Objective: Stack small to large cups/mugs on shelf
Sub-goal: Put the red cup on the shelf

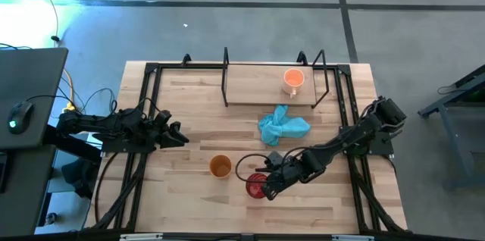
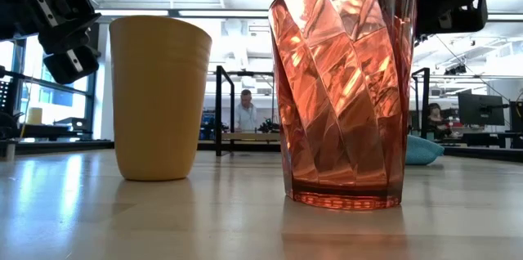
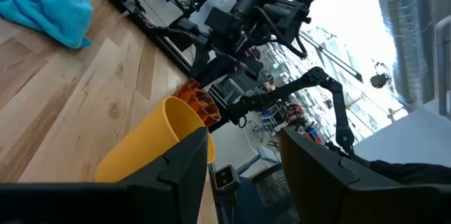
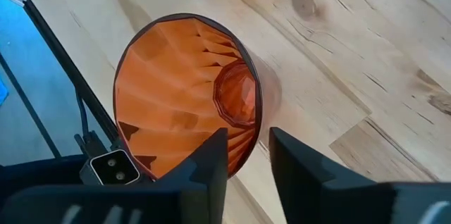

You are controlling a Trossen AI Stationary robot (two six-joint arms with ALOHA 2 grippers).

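Note:
The red translucent cup [image 1: 255, 187] [image 2: 343, 88] stands upright on its base near the table's near edge. My right gripper [image 1: 266, 187] [image 4: 250, 146] is open at the cup's rim [image 4: 243, 157], one finger over the inside and one outside the wall. The amber-orange cup [image 1: 220, 167] [image 2: 159, 96] stands upright to the left of the red cup. My left gripper [image 1: 182, 136] [image 3: 243, 153] is open above the table, left of the amber-orange cup [image 3: 141, 153], pointing toward it. The pale orange mug [image 1: 293, 79] stands on the shelf [image 1: 258, 89] at the far edge.
A light blue cloth [image 1: 283, 126] [image 3: 42, 5] lies crumpled between the shelf and the cups. Black frame posts [image 1: 225, 74] rise at the shelf's ends. People show in the room behind the table [image 2: 243, 113]. Bare tabletop [image 1: 189, 195] lies near the left front.

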